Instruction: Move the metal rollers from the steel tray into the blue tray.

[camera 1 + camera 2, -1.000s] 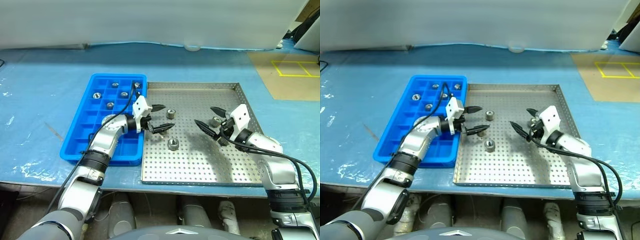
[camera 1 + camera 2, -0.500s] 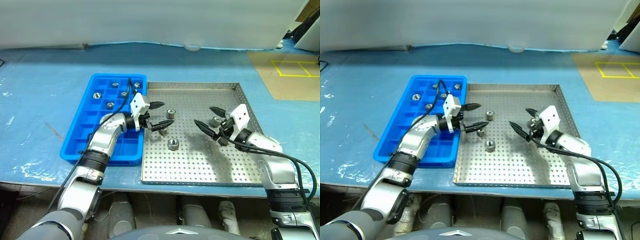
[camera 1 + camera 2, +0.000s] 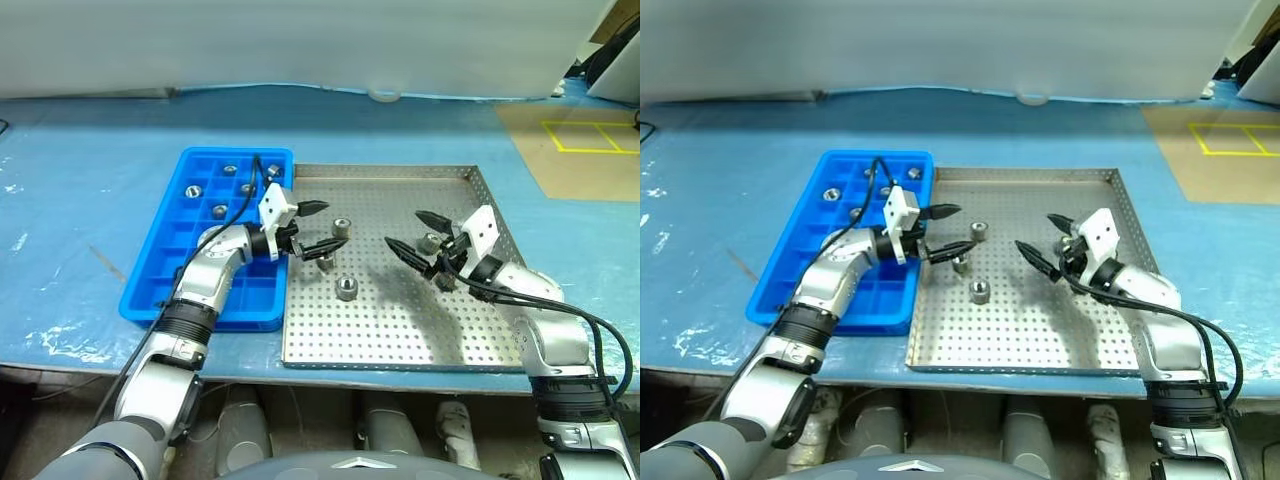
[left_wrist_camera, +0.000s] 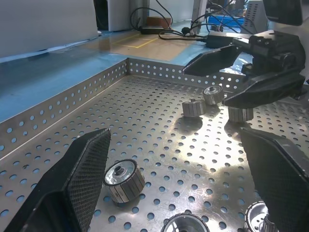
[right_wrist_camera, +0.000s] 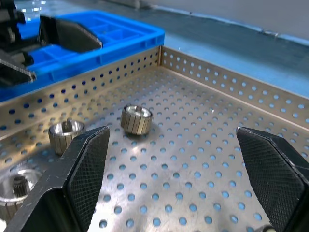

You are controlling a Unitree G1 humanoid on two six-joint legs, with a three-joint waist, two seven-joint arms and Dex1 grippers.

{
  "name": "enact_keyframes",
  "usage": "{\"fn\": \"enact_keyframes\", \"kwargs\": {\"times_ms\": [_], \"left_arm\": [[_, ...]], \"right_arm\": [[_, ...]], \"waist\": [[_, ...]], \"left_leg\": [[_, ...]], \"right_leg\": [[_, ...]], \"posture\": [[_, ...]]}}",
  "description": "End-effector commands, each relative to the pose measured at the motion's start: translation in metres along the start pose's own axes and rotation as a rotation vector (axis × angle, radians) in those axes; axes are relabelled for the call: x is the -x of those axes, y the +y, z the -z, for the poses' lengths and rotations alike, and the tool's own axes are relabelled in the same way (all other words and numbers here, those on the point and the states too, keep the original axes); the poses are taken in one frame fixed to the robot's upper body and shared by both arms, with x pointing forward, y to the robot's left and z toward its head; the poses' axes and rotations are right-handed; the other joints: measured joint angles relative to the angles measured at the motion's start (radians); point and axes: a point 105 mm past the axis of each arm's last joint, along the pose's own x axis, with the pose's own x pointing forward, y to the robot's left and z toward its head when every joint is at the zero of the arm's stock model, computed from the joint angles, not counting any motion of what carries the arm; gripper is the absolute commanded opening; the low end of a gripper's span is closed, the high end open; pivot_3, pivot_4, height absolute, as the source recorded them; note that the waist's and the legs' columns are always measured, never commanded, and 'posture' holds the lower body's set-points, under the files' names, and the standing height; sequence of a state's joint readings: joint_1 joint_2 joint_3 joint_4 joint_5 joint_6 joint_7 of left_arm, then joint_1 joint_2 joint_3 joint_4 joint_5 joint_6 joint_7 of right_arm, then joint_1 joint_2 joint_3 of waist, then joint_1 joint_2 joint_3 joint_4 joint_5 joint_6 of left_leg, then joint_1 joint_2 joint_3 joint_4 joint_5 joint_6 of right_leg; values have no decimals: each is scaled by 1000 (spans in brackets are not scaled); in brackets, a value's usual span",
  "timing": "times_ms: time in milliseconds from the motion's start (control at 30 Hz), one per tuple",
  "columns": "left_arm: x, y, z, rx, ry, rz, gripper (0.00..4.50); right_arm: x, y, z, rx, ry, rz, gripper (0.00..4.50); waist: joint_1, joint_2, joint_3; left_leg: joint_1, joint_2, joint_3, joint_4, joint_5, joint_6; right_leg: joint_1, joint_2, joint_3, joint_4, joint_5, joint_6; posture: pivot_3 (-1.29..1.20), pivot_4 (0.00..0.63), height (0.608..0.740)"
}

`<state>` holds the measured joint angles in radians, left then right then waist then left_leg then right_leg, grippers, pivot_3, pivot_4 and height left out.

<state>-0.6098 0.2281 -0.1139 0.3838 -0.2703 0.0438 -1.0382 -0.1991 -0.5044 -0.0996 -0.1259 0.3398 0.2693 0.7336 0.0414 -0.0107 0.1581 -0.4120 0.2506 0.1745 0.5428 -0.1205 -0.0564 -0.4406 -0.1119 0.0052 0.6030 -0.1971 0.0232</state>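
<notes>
Blue-covered table (image 3: 90, 190), blue tray (image 3: 165, 255), steel tray (image 3: 400, 330) side by side

Blue table (image 3: 80, 180); yellow-taped brown mat (image 3: 575, 150) beyond.

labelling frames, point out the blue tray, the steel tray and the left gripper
blue tray (image 3: 160, 262), left eye view, bare compartments
steel tray (image 3: 400, 320), left eye view, bare perforated floor
left gripper (image 3: 328, 226), left eye view, between fingertips

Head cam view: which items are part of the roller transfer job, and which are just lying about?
Job:
- rollers, some loose in the steel tray, some in the blue one
- steel tray
- blue tray
- left end effector, open, empty
- right end effector, open, empty

Lying about:
- blue table cover
- brown mat with yellow tape square
</notes>
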Motion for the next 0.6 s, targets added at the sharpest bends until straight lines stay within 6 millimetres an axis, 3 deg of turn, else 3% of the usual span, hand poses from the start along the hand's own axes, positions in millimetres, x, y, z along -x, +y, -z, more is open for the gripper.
{"fn": "enact_keyframes", "kwargs": {"times_ms": [33,233,600], "left_arm": [[2,2,-11,-36,-21,4,4500],[3,-2,-6,-16,58,94,4500],[-12,2,9,-79,428,304,4500]], "right_arm": [[1,-2,-23,-2,-93,-7,4394],[3,16,-40,-21,-125,-139,4394],[1,24,-35,-8,-88,-175,4394]], "waist": [[0,0,0],[1,0,0],[3,0,0]], "left_leg": [[0,0,0,0,0,0],[0,0,0,0,0,0],[0,0,0,0,0,0]], "right_leg": [[0,0,0,0,0,0],[0,0,0,0,0,0],[0,0,0,0,0,0]], "posture": [[-184,150,740],[-184,150,740],[-179,150,740]]}}
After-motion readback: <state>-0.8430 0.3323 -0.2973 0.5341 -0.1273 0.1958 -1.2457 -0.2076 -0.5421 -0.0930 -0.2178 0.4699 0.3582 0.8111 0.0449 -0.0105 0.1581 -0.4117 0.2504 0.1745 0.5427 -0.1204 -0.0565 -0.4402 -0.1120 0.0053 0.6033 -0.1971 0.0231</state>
